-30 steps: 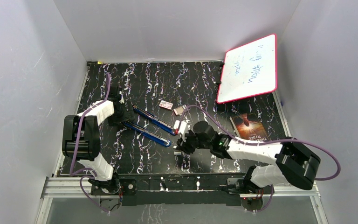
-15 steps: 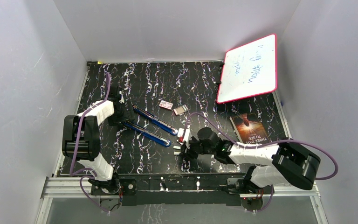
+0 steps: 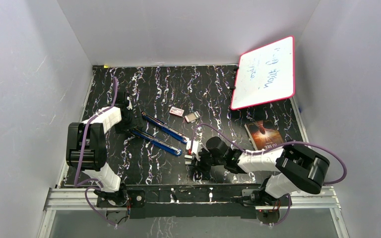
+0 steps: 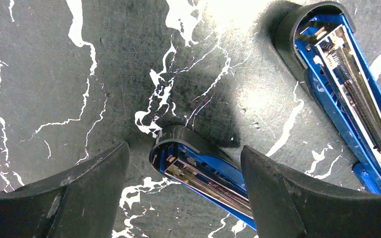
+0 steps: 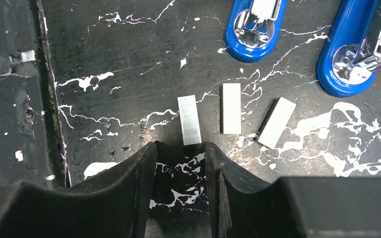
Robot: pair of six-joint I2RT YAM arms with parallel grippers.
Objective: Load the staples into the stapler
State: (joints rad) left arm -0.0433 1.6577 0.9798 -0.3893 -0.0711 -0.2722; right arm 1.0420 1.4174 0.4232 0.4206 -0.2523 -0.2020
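The black, white-veined table (image 3: 218,84) fills my top view. A red-rimmed whiteboard (image 3: 265,72) leans at its far right corner, and a book (image 3: 265,135) lies flat just in front of that.

Two blue staplers lie left of centre as two long bars side by side, insides up. The springs and rails show clearly on the left wrist camera.

My left tool (image 4: 184,150) is spread wide. It straddles the black-capped end of the nearer bar, with a gap on each side of it.

My right tool (image 5: 181,148) sits low over the table near the front edge. Its jaws stand partly apart with only bare table between them.

Beyond the staplers' far bar lie a small red-and-white box (image 3: 177,111) and a small grey box (image 3: 192,117).

The staples (image 5: 189,120) are three short silvery strips lying loose on the table in a row, none held. The nearest is just ahead of the right tool's gap, and the staplers' rounded blue ends are just past them.
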